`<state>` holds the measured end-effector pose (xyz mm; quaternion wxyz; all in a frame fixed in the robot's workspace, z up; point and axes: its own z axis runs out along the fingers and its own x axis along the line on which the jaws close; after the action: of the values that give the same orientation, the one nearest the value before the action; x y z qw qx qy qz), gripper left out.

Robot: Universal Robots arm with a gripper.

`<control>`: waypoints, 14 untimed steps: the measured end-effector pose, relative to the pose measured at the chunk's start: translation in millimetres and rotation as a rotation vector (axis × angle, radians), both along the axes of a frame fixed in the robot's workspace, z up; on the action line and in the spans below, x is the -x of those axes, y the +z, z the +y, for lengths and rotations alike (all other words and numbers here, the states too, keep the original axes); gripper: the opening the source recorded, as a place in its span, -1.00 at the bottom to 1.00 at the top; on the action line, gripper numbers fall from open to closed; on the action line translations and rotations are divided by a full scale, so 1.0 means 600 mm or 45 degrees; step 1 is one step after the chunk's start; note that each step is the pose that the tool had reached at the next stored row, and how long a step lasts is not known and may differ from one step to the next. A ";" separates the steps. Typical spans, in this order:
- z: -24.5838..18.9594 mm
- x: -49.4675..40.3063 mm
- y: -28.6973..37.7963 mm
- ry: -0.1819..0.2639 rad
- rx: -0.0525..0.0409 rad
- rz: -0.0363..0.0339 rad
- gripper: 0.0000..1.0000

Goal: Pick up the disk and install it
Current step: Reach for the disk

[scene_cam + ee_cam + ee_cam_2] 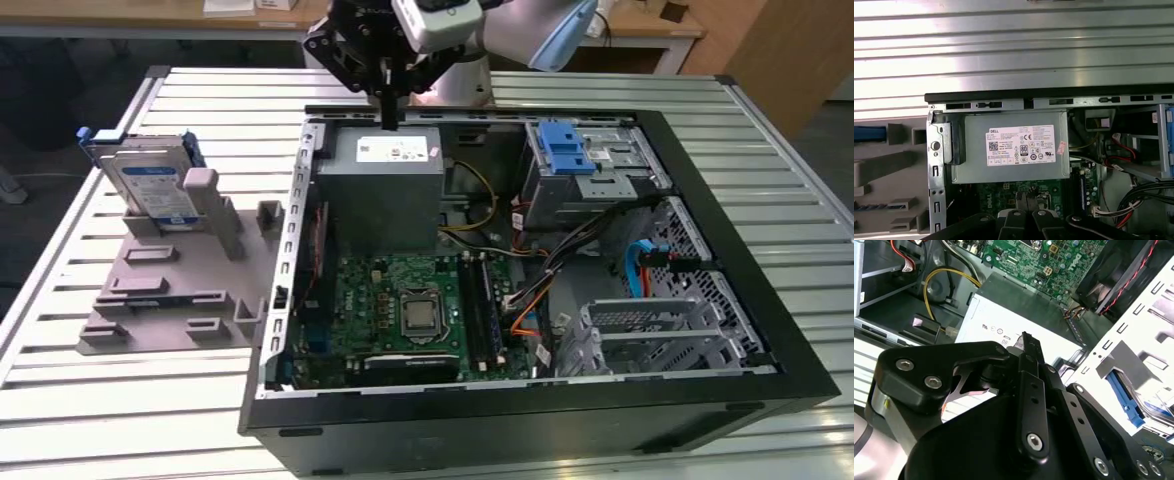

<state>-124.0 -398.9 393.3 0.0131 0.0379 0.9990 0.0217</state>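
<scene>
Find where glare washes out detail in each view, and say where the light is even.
Second wrist view: the grey box behind the gripper is blown out to white, as is the cage. First wrist view: the table slats glare in bright bands, but the box's label is evenly lit. Exterior view: even light, soft shadows, no glare on the disk.
</scene>
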 end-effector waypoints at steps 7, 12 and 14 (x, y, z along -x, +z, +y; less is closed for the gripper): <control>0.0000 0.004 0.000 0.000 0.000 0.0001 -0.78; 0.0000 0.006 0.000 0.000 0.000 0.0002 -0.78; 0.0000 0.006 0.000 0.000 0.000 0.0003 -0.78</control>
<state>-127.9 -398.9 393.0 0.0129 0.0379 0.9990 0.0217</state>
